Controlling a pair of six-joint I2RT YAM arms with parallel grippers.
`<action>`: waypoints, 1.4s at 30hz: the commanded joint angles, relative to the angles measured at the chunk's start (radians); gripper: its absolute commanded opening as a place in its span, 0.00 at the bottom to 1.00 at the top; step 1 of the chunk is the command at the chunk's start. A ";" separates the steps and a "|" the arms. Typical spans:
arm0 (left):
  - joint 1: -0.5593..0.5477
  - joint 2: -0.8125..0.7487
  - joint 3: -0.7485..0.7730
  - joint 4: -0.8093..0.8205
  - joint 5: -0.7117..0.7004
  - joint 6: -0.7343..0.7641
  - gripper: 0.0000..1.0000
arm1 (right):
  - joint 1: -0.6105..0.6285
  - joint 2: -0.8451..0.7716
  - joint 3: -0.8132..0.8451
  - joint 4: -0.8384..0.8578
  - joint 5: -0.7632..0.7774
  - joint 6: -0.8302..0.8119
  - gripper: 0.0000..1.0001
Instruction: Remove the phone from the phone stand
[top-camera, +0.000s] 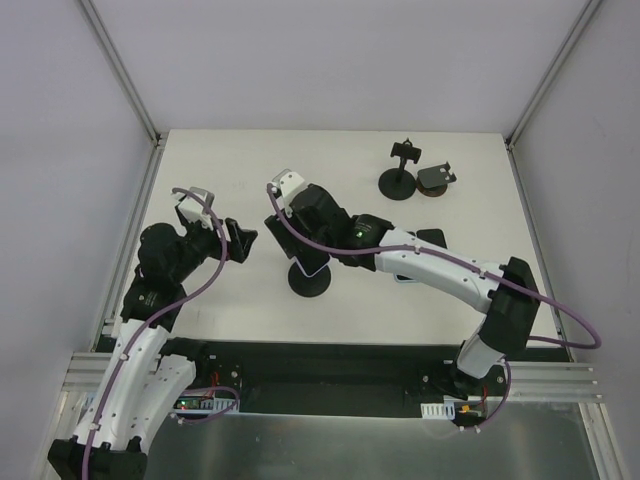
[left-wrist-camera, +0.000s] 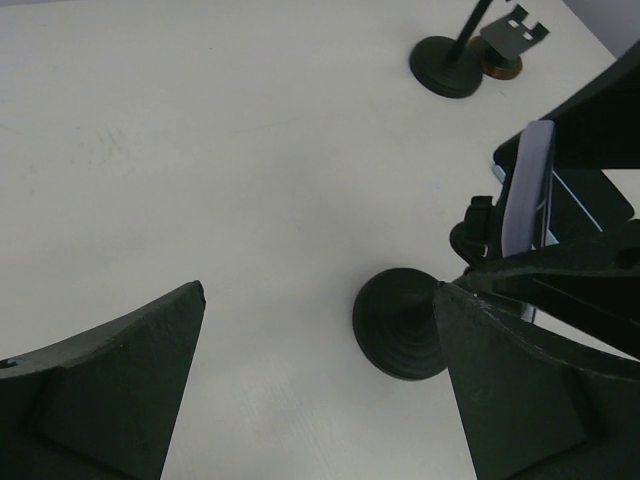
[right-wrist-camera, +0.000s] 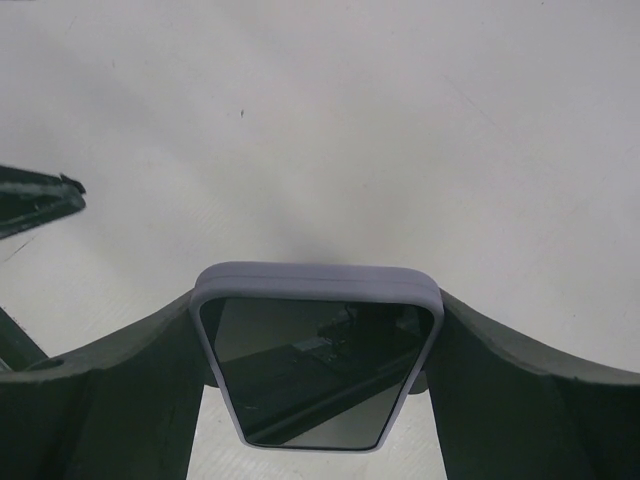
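The phone (right-wrist-camera: 318, 370), dark-screened in a lavender case, stands upright between my right gripper's (right-wrist-camera: 318, 300) two fingers, which press against its left and right edges. From above, the phone (top-camera: 313, 264) sits over the round black base of the phone stand (top-camera: 311, 282), with the right gripper (top-camera: 300, 252) around it. In the left wrist view the phone (left-wrist-camera: 525, 190) shows edge-on above the stand's base (left-wrist-camera: 400, 325), still at the stand's holder. My left gripper (left-wrist-camera: 320, 290) hangs open and empty just left of the stand, and from above the left gripper (top-camera: 238, 240) points toward it.
Two more small stands are at the back right: a black one with a round base (top-camera: 398, 180) and one on a brown base (top-camera: 435, 180). Both also show far off in the left wrist view: the black stand (left-wrist-camera: 447, 65) and the brown-based stand (left-wrist-camera: 505, 45). White enclosure walls surround the table (top-camera: 230, 180).
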 joint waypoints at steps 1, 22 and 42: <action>0.008 0.039 -0.017 0.104 0.230 0.022 0.97 | -0.007 -0.080 -0.013 -0.019 0.021 -0.017 0.21; -0.213 0.230 -0.056 0.263 0.322 -0.064 0.87 | -0.088 -0.178 -0.093 0.017 -0.171 0.124 0.01; -0.265 0.248 -0.215 0.667 0.288 -0.326 0.75 | -0.088 -0.194 -0.145 0.053 -0.220 0.153 0.01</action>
